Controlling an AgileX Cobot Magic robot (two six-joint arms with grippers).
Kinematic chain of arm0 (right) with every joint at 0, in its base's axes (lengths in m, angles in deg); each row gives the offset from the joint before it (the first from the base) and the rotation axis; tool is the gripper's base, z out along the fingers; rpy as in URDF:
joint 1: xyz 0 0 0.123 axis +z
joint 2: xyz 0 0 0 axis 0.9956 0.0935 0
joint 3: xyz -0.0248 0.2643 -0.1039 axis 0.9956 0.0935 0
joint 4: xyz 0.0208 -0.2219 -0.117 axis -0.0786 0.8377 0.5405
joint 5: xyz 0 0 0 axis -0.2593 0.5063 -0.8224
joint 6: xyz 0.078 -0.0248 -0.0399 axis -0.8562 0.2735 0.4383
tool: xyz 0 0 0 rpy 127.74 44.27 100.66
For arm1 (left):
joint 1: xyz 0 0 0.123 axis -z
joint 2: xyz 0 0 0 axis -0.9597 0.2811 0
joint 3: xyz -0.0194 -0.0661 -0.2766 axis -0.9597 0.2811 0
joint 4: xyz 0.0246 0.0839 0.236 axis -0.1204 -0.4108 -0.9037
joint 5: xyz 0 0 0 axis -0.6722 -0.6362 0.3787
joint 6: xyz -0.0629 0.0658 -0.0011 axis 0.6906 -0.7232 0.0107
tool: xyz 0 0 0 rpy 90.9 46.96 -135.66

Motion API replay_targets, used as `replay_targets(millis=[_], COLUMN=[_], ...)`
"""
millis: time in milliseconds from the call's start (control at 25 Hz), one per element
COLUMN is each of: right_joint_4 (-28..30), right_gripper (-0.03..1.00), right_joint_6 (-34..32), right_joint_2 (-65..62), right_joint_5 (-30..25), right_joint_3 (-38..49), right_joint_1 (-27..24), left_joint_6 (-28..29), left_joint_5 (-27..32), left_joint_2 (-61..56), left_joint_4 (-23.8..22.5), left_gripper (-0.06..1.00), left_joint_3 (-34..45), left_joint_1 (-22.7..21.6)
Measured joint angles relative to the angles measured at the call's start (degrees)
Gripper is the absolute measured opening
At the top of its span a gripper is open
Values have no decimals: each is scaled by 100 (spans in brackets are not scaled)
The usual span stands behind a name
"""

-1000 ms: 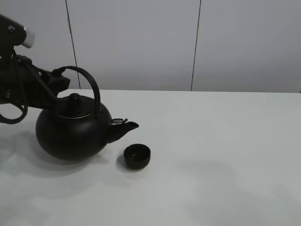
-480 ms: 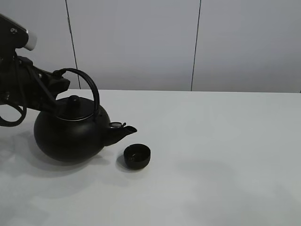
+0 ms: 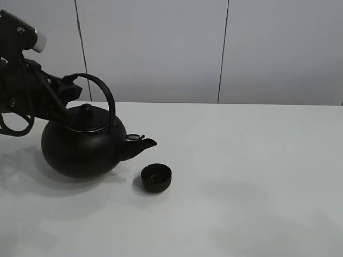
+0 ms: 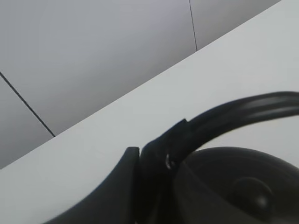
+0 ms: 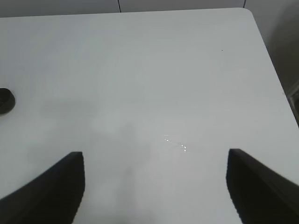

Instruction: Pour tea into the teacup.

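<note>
the left gripper (image 3: 68, 89) is clamped on the left end of the arched handle (image 3: 105, 94) of the kettle (image 3: 80, 151); the right gripper (image 5: 154, 186) hangs wide open, empty. the teacup (image 3: 156, 177) sits just near-right of the spout (image 3: 143, 143), not under it, so i'd bring the spout over the cup's mouth before tipping, slowly.

Soft, diffuse light throughout; faint shadows are cast on the table (image 3: 257, 160) beside the kettle (image 3: 80, 150). Small glints are noted on the table in the right wrist view. The kettle's handle is rendered blurred in the left wrist view.
</note>
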Motion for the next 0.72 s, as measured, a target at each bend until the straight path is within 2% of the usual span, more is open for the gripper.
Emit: replay_targets(millis=[520, 720], right_joint_4=[-5, -5], right_gripper=[57, 57], right_joint_6=[0, 0], right_joint_2=[0, 0], right_joint_5=[8, 8], right_joint_3=[0, 0], right_joint_1=[0, 0], left_joint_6=[33, 33], left_joint_5=[82, 134], left_joint_2=[218, 315], left_joint_4=[-87, -268], left_gripper=[11, 11], left_joint_3=[-113, -277], left_joint_1=[0, 0])
